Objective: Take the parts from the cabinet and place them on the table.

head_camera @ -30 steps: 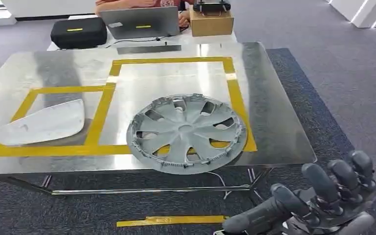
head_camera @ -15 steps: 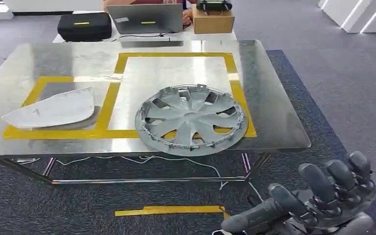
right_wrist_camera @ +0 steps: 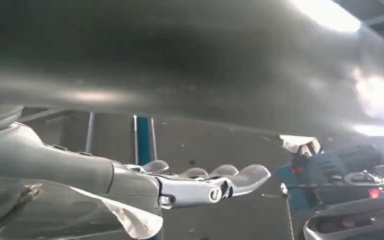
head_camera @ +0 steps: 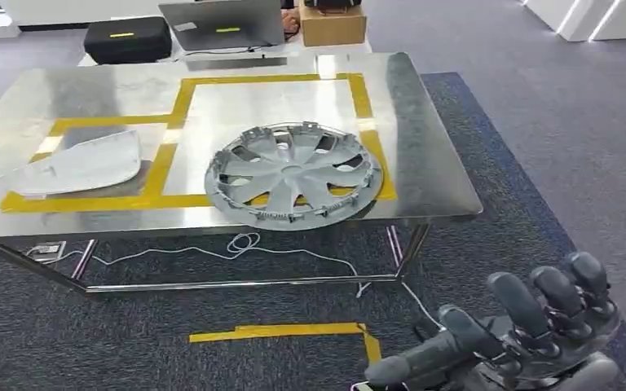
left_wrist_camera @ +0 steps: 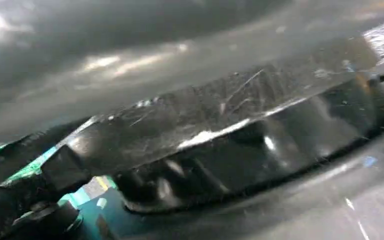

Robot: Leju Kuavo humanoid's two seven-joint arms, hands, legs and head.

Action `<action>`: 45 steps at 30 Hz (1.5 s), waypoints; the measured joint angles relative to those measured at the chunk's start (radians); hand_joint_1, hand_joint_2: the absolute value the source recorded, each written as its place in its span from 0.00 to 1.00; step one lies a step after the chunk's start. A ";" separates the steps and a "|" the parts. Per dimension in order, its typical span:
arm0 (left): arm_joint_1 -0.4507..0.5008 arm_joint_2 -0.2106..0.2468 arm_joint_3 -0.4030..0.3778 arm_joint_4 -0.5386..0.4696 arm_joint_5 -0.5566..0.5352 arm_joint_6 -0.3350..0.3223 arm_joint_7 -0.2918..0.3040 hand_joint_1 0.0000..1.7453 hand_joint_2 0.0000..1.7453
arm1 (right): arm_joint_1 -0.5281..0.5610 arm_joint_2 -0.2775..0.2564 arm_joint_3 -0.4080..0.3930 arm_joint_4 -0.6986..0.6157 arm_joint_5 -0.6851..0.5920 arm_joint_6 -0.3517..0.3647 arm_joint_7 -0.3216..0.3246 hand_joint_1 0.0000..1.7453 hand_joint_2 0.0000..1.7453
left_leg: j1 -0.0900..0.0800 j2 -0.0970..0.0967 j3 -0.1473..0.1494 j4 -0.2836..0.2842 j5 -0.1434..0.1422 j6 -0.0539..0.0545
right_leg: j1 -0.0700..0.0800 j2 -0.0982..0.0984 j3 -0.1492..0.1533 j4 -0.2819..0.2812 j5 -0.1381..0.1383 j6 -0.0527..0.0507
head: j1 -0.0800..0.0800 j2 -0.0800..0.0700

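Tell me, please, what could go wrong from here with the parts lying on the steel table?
1. The grey plastic wheel cover lies at the near edge of the shiny metal table, partly over the yellow tape outline; a bump could tip it off.
2. White cables trail on the carpet under the table and might snag a foot.
3. The pale grey curved panel overlaps its tape border too.

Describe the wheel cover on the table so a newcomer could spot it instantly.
Find the shiny metal table marked with yellow tape. The wheel cover lies flat near its front edge, overlapping the larger taped square's corner. It is round, grey and spoked, unlike the flat pale panel beside it.
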 joint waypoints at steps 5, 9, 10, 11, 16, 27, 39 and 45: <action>0.000 0.000 0.000 0.000 0.000 0.000 0.000 0.00 0.00 | 0.005 0.005 -0.002 0.002 0.001 0.000 0.000 0.00 0.00 | 0.001 -0.003 0.177 -0.196 0.109 0.012 | 0.000 0.004 -0.064 0.024 0.032 0.010 | -0.001 0.000; -0.002 -0.003 0.000 0.000 -0.001 0.002 0.002 0.00 0.00 | 0.014 0.018 -0.020 0.004 0.005 0.000 0.000 0.00 0.00 | -0.006 -0.012 0.210 -0.286 0.097 0.028 | 0.004 0.003 -0.087 0.026 0.061 0.033 | 0.000 0.000; -0.001 -0.004 0.000 0.000 -0.001 0.002 0.003 0.00 0.00 | 0.017 0.021 -0.029 0.006 0.005 0.000 0.000 0.00 0.00 | -0.007 -0.012 0.205 -0.287 0.104 0.037 | 0.004 0.004 -0.088 0.024 0.068 0.040 | 0.002 0.000; 0.000 -0.006 0.001 0.000 -0.002 0.002 0.004 0.00 0.00 | 0.018 0.024 -0.038 0.008 0.006 0.000 0.000 0.00 0.00 | 0.001 -0.006 0.202 -0.297 0.117 0.050 | 0.002 0.005 -0.094 0.030 0.055 0.044 | 0.002 0.000; -0.003 -0.013 0.001 0.000 -0.008 0.010 0.009 0.00 0.00 | 0.054 0.056 -0.123 0.040 0.022 0.000 0.002 0.00 0.00 | -0.012 0.000 0.139 -0.292 0.163 0.070 | 0.003 0.006 -0.184 0.329 -0.148 0.050 | 0.007 0.000; -0.006 -0.028 0.027 -0.005 -0.037 0.019 0.018 0.00 0.00 | 0.105 0.162 -0.390 0.271 0.085 0.000 0.109 0.00 0.00 | -0.021 -0.006 0.052 -0.267 0.200 0.032 | 0.012 -0.001 0.042 -0.029 -0.012 -0.001 | 0.005 0.000; -0.009 -0.037 0.033 -0.011 -0.038 0.033 0.035 0.00 0.00 | 0.115 0.183 -0.621 0.709 0.037 -0.001 0.222 0.00 0.00 | -0.008 -0.015 0.233 -0.294 0.085 0.032 | 0.009 -0.004 -0.108 0.026 0.084 0.029 | 0.003 0.000; -0.007 -0.047 0.033 -0.018 -0.039 0.046 0.042 0.00 0.00 | 0.051 0.184 -0.838 1.046 0.090 0.000 0.259 0.00 0.00 | -0.012 -0.004 0.167 -0.298 0.147 0.077 | 0.004 0.005 -0.173 0.227 -0.115 0.053 | 0.010 0.000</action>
